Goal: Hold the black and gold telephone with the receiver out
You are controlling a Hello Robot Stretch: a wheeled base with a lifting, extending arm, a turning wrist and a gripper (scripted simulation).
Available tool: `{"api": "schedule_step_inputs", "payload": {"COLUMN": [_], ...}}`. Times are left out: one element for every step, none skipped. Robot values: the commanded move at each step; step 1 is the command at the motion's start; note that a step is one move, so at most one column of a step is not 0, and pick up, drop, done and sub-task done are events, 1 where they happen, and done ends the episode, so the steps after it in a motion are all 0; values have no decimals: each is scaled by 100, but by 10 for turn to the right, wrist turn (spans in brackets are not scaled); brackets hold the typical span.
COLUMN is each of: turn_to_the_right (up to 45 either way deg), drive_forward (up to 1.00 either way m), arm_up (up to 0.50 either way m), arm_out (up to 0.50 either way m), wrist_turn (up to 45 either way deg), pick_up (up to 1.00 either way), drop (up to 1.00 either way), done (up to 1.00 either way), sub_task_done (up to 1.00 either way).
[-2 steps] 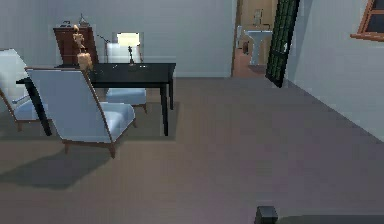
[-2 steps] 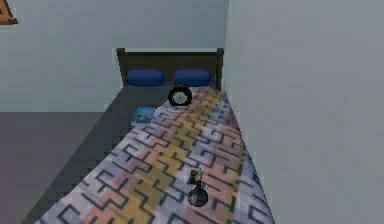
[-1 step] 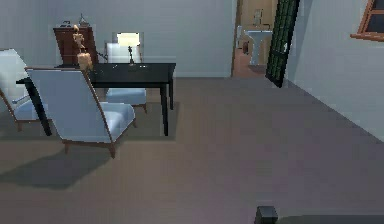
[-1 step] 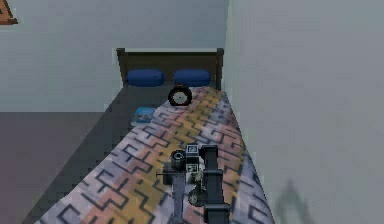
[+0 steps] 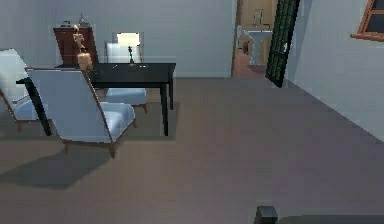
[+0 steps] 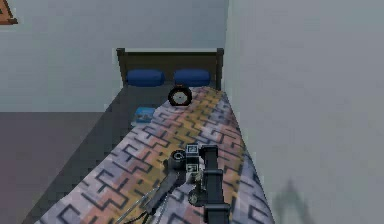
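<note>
While the arm (image 6: 212, 195) stands out over the bed (image 6: 225, 130), your gripper (image 6: 178, 165) sits above the patterned quilt about halfway along the mattress. Because the busy quilt lies right behind its far end, you cannot tell whether it has hold of anything, and the fingers' state cannot be read either. The one thing that matters for your next move is the dark ring (image 6: 180, 96) lying on the quilt near the head of the bed. It is just in front of the two blue pillows (image 6: 148, 78) and below the headboard (image 6: 170, 55). By its colour and place it is the likeliest candidate for the telephone (no gold and no receiver can be made out, so treat that as a guess). It lies almost straight up the arm side view from the gripper, well apart from it, with bare quilt between the two. So I judge the move to be mostly more reach along the arm's own line, with little shift sideways. Its long axis cannot be told, since it reads as a round blob, and you should not plan a wrist turn on it yet. A small blue thing (image 6: 145, 113) lies near the ring toward the bed's left edge, so keep off that side. Ahead in the forward view you have the black table (image 5: 150, 70) with a lamp (image 5: 129, 42) on it, and nothing on it looks like a phone.
</note>
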Motion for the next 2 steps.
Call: {"api": "schedule_step_inputs", "payload": {"turn_to_the_right": [0,0], "drive_forward": [0,0], "arm_up": [0,0], "arm_out": [0,0], "wrist_turn": [450,450], "pick_up": [0,0], "drop": [0,0], "done": [0,0], "sub_task_done": [0,0]}}
